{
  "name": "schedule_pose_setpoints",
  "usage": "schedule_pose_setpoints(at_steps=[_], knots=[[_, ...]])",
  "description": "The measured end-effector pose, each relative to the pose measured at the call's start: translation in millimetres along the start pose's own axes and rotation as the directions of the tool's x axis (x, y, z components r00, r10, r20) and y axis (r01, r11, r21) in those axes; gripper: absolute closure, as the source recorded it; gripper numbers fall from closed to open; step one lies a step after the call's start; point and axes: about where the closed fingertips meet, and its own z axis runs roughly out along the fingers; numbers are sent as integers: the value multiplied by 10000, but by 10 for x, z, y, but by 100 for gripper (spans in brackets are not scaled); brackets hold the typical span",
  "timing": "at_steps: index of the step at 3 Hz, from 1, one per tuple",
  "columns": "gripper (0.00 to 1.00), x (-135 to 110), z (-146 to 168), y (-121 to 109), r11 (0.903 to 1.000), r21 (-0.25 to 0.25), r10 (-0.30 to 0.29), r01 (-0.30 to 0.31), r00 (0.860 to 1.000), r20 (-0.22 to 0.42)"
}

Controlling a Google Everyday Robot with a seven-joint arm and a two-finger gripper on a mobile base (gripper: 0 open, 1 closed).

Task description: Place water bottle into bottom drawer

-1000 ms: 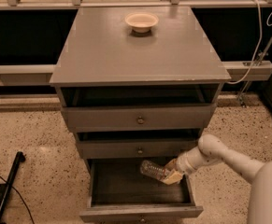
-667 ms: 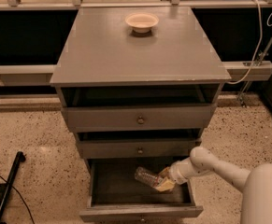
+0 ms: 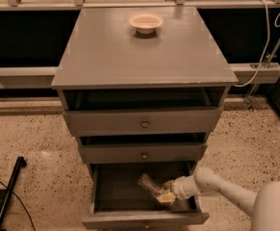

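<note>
**Bottle hangs tilted inside the open bottom drawer**

The gripper reaches in from the right, its claw opening to release the water bottle, which is tilted inside the bottom drawer. Let go at this slant, the ribbed bottle may roll. The wrist also sits close to the drawer's right wall and could clip it. Compared with a second ago, arm and bottle are lower and farther left.
</note>
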Motion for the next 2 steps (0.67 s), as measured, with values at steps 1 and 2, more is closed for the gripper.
schedule_pose_setpoints(at_steps=[1,2], knots=[[59,24,225,-10,9984,-437,390,-364,9974,608],[28,35,218,-16,9979,-533,411,-379,9973,608]])
